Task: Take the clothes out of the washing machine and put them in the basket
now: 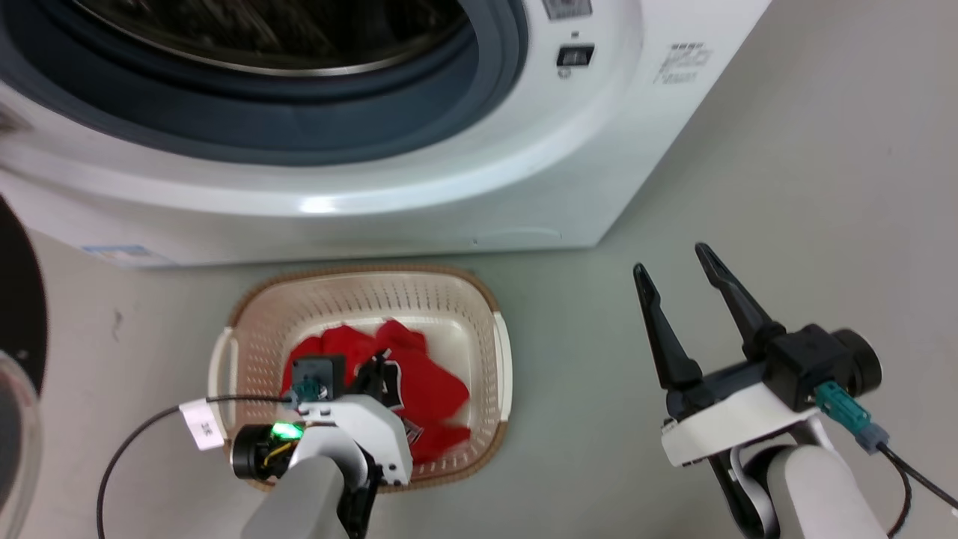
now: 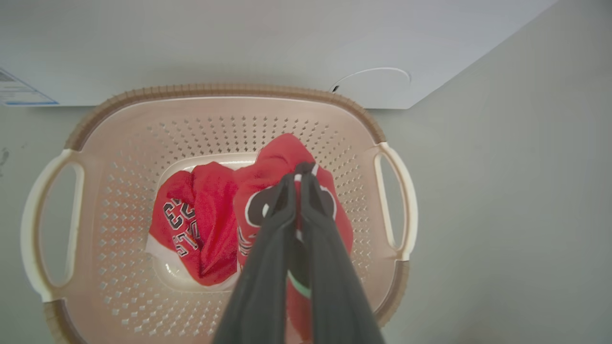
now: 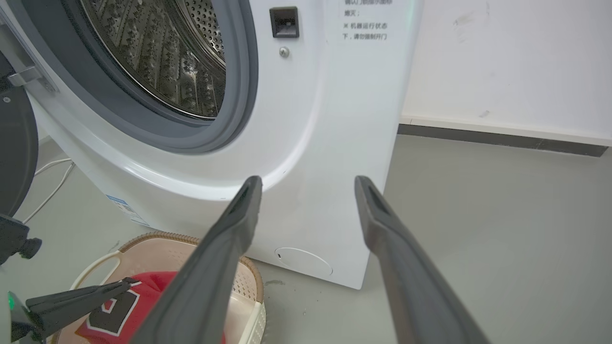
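My left gripper (image 2: pixel 296 179) has its jaws pinched on a red jersey (image 2: pixel 282 153) over the basket (image 2: pixel 215 91), likely for release; right gripper (image 1: pixel 670 258), three o'clock, jaws wide.

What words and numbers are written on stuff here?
"机器运行状态下,请勿强制开门": front of the large white front-loading washing machine.
Black-and-white numerals on the red thin-fabric jersey clothes: too creased to read.
White paper cable tag and blue-edged washer sticker: too blurred.

The clothes (image 2: pixel 205 229) lie in the basket (image 2: pixel 229 91) (on the floor (image 1: pixel 823 150)) before the washing machine (image 1: pixel 449 187).
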